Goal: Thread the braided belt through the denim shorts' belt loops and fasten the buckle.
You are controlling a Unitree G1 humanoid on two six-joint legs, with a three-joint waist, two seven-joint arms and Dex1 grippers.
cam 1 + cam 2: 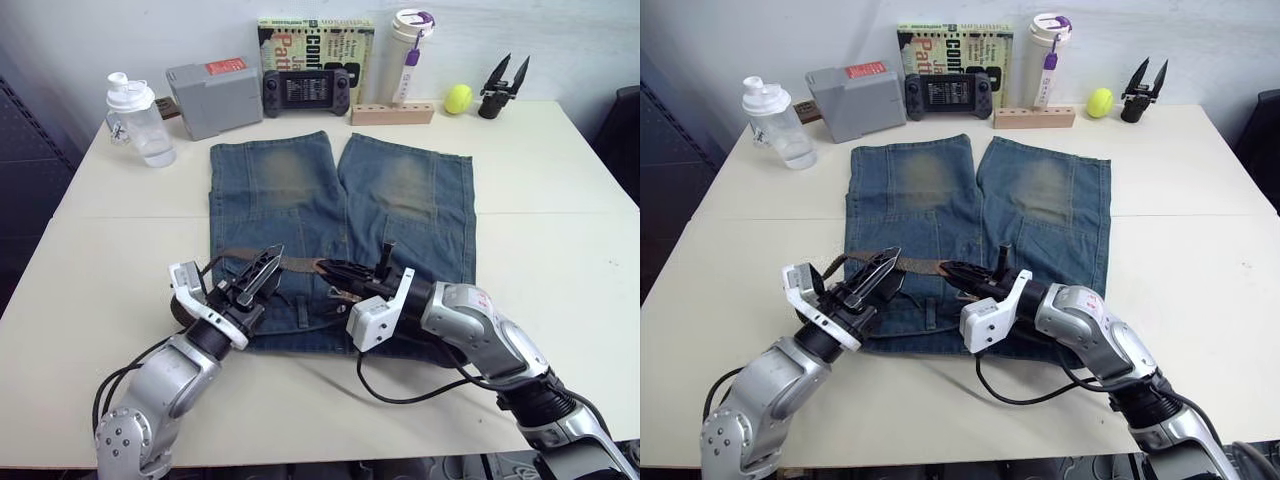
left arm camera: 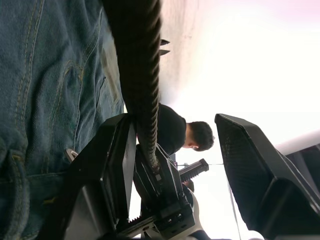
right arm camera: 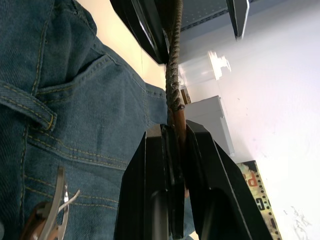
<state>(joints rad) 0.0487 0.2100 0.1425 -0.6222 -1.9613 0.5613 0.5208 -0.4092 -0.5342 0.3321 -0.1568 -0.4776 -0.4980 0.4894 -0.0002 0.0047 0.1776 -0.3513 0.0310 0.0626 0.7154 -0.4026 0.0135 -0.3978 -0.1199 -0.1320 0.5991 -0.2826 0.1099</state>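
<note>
The braided belt (image 2: 137,75) runs taut across the view, passing just beside one black finger (image 2: 107,170) of the left gripper (image 2: 175,165), whose other finger (image 2: 260,170) stands well apart. The denim shorts (image 2: 50,85) lie alongside the belt. The right gripper (image 2: 160,185) clamps the belt's far end. A person (image 2: 182,132) in a dark top sits beyond.

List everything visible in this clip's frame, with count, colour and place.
denim shorts: one, blue with faded tan patches, flat mid-table
braided belt: one, brown, stretched across the shorts between both grippers
shaker bottle: one, clear, white cap, far left
grey box: one, far edge
game console: one, black, against the book
book: one, upright at the wall
wooden block: one, tan
tumbler: one, white and purple
ball: one, yellow-green
spare gripper: one, black, far right
person: one, dark top, background
left gripper: jaws open around the belt
right gripper: jaws shut on the belt
</note>
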